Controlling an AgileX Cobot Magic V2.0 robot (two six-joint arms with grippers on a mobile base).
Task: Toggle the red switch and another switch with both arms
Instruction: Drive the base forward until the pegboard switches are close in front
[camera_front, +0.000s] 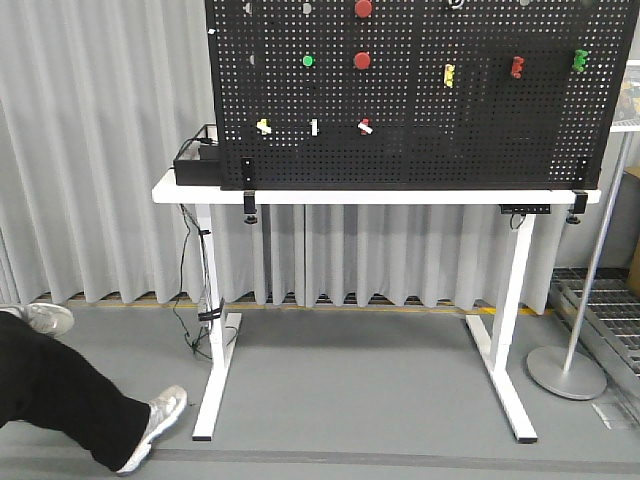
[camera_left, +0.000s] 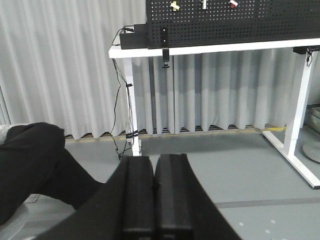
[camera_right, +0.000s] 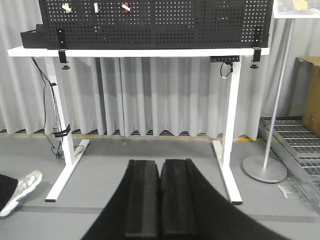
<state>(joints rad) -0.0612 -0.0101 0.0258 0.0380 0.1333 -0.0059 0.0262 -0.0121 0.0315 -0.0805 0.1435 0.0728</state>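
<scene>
The left end effector (camera_left: 154, 200) and right end effector (camera_right: 160, 200) each have their fingers pressed together. The red switch (camera_front: 365, 126) and pale-yellow switch (camera_front: 263, 126) sit far ahead and above them, on the pegboard (camera_front: 430, 160).

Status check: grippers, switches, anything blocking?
Left gripper and right gripper both shut, empty. Red switch and pale-yellow switch on the pegboard, far off, untouched. Person's leg on floor at left, not at the board.

Flat, even indoor light, faint shadow on the floor (camera_front: 380, 365) beneath the table (camera_front: 400, 196), background sharp, left hand (camera_left: 154, 165) and right hand (camera_right: 160, 167) dark, slightly soft in the foreground.
</scene>
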